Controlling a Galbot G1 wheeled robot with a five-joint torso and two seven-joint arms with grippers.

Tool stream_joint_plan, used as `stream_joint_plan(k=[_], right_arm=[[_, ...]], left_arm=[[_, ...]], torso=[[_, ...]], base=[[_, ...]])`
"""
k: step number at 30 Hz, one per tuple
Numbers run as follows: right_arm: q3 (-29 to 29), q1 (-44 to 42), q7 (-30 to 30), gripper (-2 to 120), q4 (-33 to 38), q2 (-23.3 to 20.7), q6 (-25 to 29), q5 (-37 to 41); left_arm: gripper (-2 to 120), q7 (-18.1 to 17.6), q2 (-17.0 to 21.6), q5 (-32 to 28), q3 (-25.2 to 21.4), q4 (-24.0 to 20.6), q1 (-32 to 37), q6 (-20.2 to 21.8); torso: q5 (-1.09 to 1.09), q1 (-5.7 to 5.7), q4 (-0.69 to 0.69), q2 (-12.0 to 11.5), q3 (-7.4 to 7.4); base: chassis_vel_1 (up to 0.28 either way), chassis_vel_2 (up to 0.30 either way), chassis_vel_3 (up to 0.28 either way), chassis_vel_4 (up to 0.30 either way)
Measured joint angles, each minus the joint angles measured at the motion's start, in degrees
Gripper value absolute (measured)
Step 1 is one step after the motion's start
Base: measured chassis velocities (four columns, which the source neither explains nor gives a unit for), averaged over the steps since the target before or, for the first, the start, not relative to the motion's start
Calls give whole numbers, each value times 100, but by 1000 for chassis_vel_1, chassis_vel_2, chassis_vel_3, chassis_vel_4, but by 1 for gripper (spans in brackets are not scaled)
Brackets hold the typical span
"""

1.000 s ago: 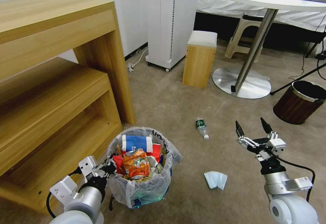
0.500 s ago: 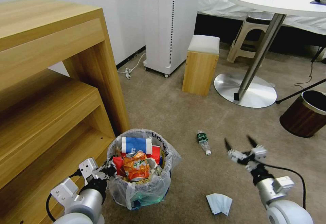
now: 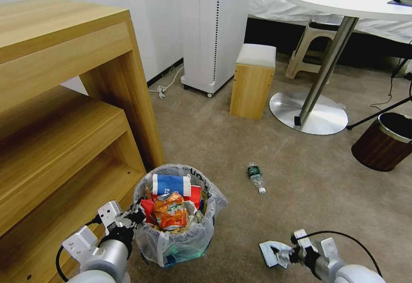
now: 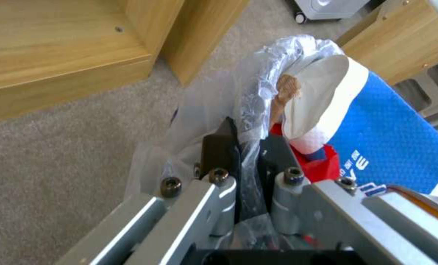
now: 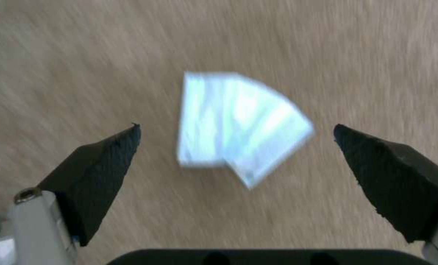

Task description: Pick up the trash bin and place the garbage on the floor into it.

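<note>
Right gripper (image 5: 236, 147) lowered — spread over pale wrapper (image 5: 238, 127)

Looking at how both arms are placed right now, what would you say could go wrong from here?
The right gripper, open above the flat pale paper on the carpet, may slide over so thin a sheet and miss it. The left gripper is shut on the trash bin through its crinkled bag, which might slip or tear. The heaped rubbish, like the orange can, might spill if the bin tilts.
</note>
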Motion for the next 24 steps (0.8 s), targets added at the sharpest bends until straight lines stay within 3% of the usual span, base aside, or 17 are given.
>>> stream_joint_plan(k=[16, 24], right_arm=[[-338, 853, 315, 100, -1228, 281, 204, 455], [-664, 1152, 342, 73, -1706, 491, 204, 360]], left_arm=[[3, 12, -73, 45, 113, 1, -107, -21], [3, 19, -58, 20, 86, 2, -154, -16]], torso=[[0, 0, 0, 0, 0], [0, 0, 0, 0, 0]], base=[[0, 0, 0, 0], [0, 0, 0, 0]])
